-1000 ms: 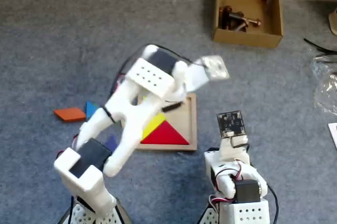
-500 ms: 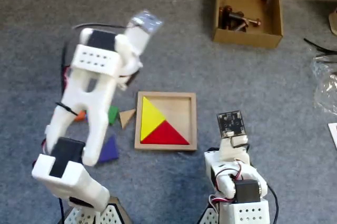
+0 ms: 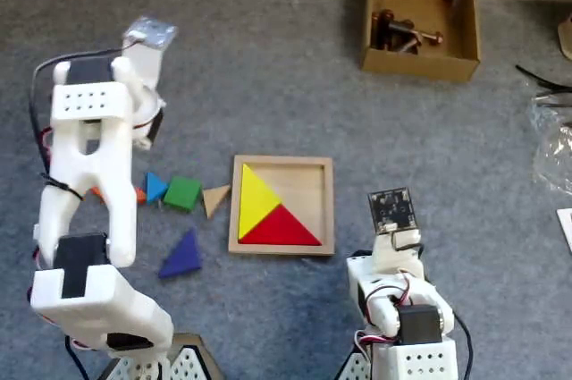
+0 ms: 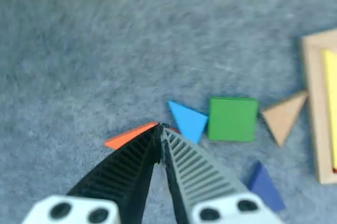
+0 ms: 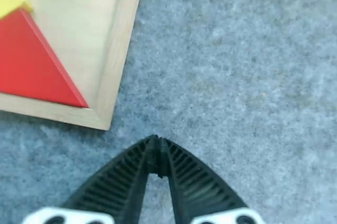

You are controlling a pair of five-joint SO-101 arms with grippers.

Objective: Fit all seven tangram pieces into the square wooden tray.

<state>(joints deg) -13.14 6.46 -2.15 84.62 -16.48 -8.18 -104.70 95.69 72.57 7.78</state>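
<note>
- Left end effector (image 4: 162,130): fingers pressed together, holding nothing. Its tips sit over the end of the orange piece (image 4: 129,135), just beside the light-blue triangle (image 4: 188,120). Can't tell if it touches either.
- Right end effector (image 5: 157,142): fingers closed too, holding nothing, over bare surface (image 5: 237,50) just off a tray (image 5: 118,66) corner.
- Tray (image 3: 327,206) lies flat mid-surface (image 3: 268,85), in front of the right arm (image 3: 398,308).
- Two pieces are in the tray: yellow triangle (image 3: 255,197) on the left side, red triangle (image 3: 281,226) along the near edge, long edges touching. The rest of the tray floor is bare wood.
- Five pieces are loose on the surface left of the tray:
- Tan triangle (image 3: 214,198) just beside the tray's left rim.
- Green square (image 3: 182,193) next to it, then the light-blue triangle (image 3: 155,187) touching or nearly touching the square.
- Orange piece (image 3: 138,194) partly hidden under the left arm (image 3: 89,156).
- Dark-blue triangle (image 3: 181,255) nearer the arm bases, apart from the row.
- Box (image 3: 420,65) at the far edge, well apart from the tray, with small metal parts inside.
</note>
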